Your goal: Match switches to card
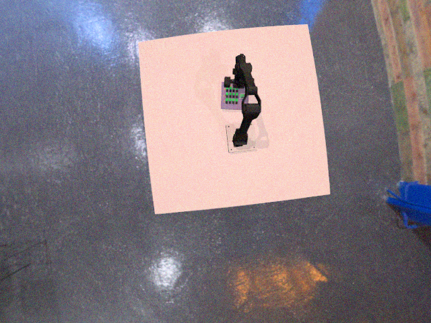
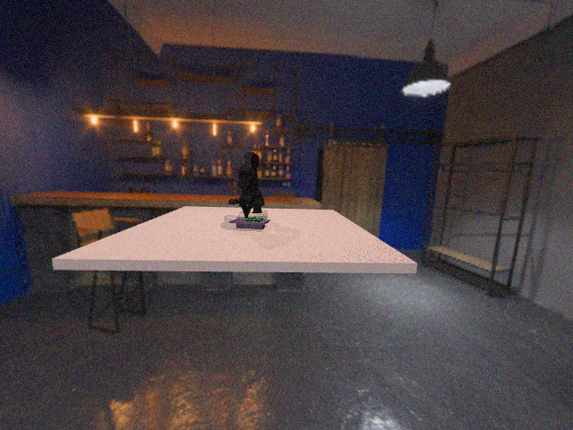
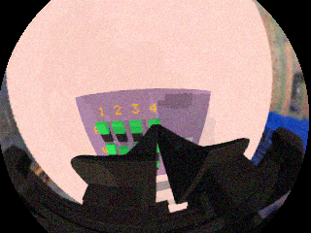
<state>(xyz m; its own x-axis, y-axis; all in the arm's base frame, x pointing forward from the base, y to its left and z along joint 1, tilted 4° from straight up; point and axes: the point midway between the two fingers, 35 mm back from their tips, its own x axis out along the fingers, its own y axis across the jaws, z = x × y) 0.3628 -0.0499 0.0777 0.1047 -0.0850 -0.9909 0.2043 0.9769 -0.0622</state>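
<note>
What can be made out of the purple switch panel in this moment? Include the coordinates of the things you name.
The purple panel (image 1: 223, 105) (image 2: 250, 227) (image 3: 185, 116) lies flat on the pale pink table, beyond the arm's base. Its plain surface carries a grid of green and dark switches, with orange numerals 1 to 4 above the columns and orange row letters at the left. The shut gripper (image 3: 155, 127) hides part of the grid; whether its tips touch a switch, I cannot tell.

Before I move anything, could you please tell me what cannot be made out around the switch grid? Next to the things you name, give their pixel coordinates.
- Small card (image 1: 242, 95): too small in the top view to read its squares; in sight but unclear in the wrist view.
- Lower switches: hidden by the gripper's fingers in the wrist view.
- Fingertip contact with column 4's far switch (image 3: 155, 122): unclear in the wrist view.
- Switch tilts: too small in the exterior view.
</note>
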